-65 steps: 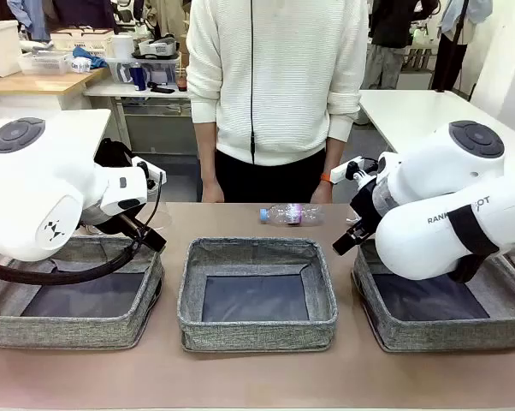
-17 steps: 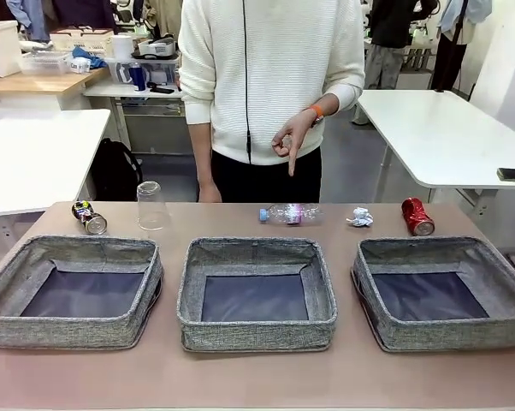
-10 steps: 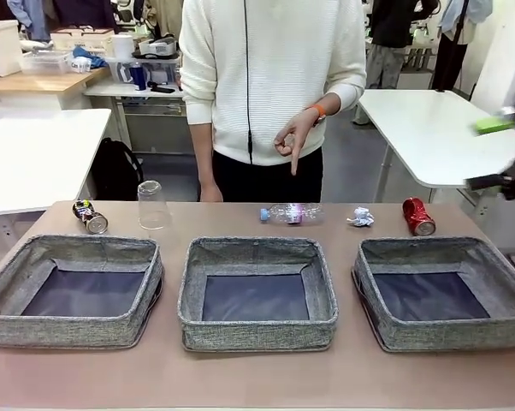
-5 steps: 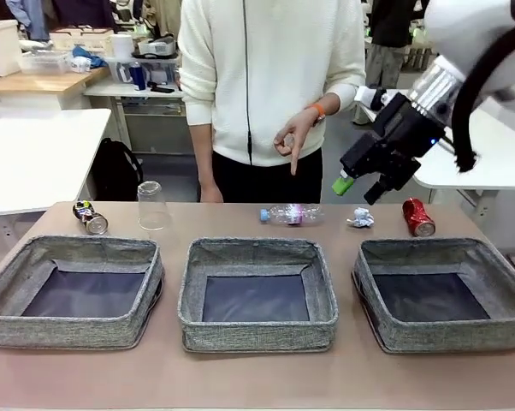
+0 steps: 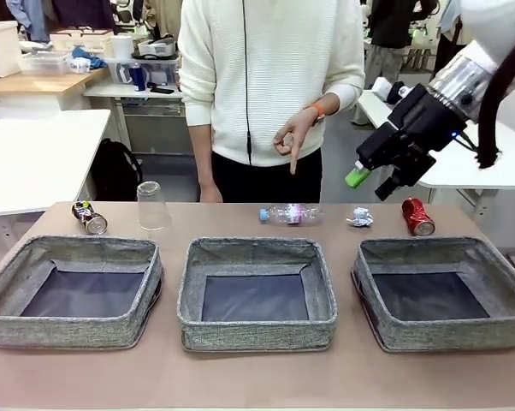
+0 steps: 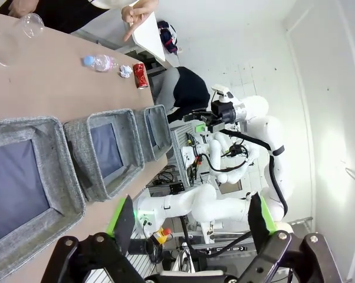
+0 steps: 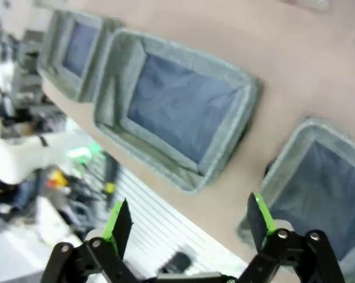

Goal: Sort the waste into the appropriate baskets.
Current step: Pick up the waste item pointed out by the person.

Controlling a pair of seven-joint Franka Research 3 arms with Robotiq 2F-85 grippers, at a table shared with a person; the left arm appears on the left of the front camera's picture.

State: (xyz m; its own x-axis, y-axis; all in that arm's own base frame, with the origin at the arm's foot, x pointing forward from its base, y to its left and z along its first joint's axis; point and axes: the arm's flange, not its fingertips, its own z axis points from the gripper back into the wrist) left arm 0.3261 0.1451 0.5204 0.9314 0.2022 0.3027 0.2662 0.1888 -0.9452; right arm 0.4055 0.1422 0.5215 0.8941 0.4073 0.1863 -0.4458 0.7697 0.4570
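Right hand [image 5: 371, 182] hangs wide open and empty above the table [image 5: 240, 377], so I'd bring it square across the clear plastic bottle with pink label [image 5: 290, 213] lying behind the middle grey woven basket [image 5: 257, 330], where the person's hand [image 5: 289, 141] seems to point.

Person [image 5: 270, 77] is wearing a white ribbed knit top w/ long sleeves & a thin dark line running down the front. Also wearing an orange band [image 5: 316, 110] at one wrist & dark trousers [image 5: 257, 180]. Right arm [image 5: 497, 21] is showing a smooth white shell, then a shiny silver ring, then a blk boxy part w/ a tiny blue light glowing. A blk cable [image 5: 487, 111] is curving along it. Right gripper [image 5: 371, 183] is blk & is wearing green pads [image 5: 357, 177]. Left gripper [image 6: 192, 219] is looking the same: blk fingers [image 6: 124, 219] edged in green, w/ round screws [image 6: 98, 238] sitting on its knuckles.
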